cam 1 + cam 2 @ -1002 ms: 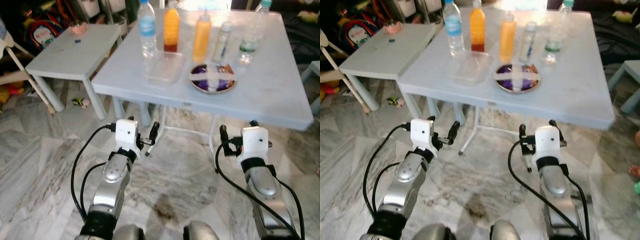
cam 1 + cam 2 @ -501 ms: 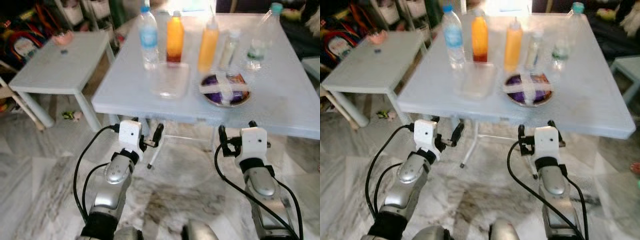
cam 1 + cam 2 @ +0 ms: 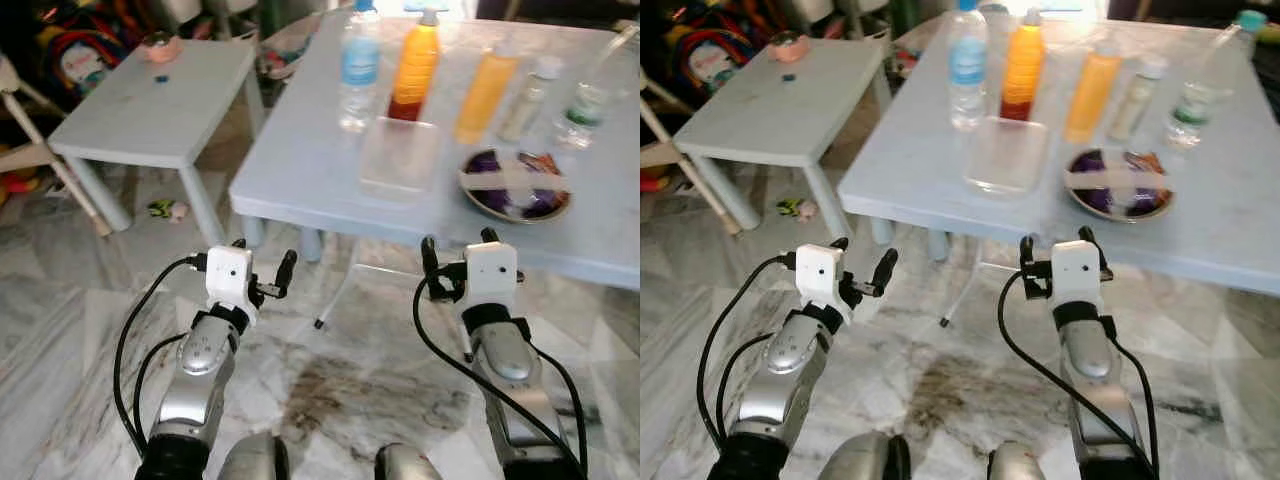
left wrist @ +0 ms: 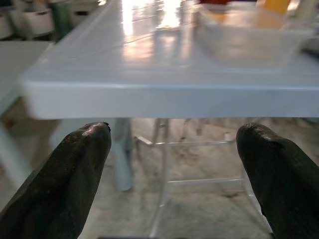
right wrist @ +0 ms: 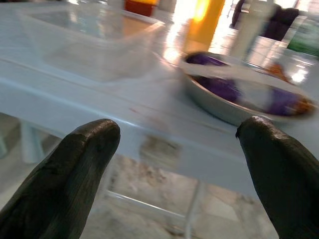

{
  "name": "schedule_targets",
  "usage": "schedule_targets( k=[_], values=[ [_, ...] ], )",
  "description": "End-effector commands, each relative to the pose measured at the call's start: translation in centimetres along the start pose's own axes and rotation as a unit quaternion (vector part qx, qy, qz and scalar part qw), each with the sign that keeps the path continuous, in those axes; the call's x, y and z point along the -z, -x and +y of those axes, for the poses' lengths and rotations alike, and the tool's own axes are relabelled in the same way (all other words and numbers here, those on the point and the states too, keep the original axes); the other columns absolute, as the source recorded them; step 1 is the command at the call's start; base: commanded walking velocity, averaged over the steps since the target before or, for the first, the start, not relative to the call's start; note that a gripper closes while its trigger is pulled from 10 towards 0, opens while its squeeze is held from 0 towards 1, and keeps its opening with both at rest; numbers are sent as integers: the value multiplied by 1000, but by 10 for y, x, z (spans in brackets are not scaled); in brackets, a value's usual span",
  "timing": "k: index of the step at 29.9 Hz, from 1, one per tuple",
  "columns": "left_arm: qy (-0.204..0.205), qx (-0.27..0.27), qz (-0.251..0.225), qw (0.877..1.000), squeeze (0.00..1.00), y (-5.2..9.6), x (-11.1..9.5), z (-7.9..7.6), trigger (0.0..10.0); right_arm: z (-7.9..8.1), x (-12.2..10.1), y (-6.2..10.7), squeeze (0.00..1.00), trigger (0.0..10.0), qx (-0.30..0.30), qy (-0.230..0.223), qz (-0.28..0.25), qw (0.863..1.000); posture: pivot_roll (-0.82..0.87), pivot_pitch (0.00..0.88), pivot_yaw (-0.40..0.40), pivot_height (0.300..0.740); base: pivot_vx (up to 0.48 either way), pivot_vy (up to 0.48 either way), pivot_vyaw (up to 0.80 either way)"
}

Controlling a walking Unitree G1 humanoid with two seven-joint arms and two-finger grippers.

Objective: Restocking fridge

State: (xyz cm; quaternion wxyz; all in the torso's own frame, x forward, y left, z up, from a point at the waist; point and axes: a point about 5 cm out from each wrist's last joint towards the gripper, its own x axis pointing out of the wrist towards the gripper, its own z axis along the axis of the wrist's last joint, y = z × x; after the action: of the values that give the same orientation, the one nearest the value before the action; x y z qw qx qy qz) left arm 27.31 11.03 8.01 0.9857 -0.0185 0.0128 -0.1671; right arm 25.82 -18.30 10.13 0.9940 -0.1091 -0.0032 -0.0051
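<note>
A pale blue table stands just ahead, carrying a water bottle, an orange juice bottle, a yellow squeeze bottle, a small pale bottle and a clear bottle. In front of them lie a clear plastic container and a metal plate of purple food. My left gripper and right gripper hover open and empty in front of the table's near edge. The container faces the left gripper; the plate faces the right gripper.
A lower white side table with a pink cup stands to the left. A small toy lies on the marble floor beside its leg. A white chair and a colourful bag crowd the far left.
The camera has shifted, so the table now sits further right in the picture and the side table shows more fully. Both arms keep the same raised pose, fingers open.
</note>
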Motion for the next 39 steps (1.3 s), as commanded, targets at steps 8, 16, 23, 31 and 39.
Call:
schedule_targets(
  k=[8,16,23,31,39],
  values=[
    [6,6,3,1000,0,3,-2,2,10000,0,1,1,0,10000,2,-3,0,1000,-65,106,51,740,0,-196,0],
    [11,10,2,1000,0,3,-3,0,10000,0,2,3,0,10000,0,-1,2,1000,-68,106,49,740,61,-419,0],
    [12,9,2,1000,0,2,-4,1,10000,0,2,2,0,10000,-1,0,2,1000,-67,105,46,740,267,-378,0],
    [-12,-46,11,999,0,1,-3,13,10000,-1,-1,1,0,10000,-1,-5,-5,1000,-58,101,47,740,66,0,0],
    [-7,-118,0,993,0,12,-4,38,10000,-8,-4,13,0,10000,33,-12,-17,999,-65,65,42,740,0,0,0]
  ],
)
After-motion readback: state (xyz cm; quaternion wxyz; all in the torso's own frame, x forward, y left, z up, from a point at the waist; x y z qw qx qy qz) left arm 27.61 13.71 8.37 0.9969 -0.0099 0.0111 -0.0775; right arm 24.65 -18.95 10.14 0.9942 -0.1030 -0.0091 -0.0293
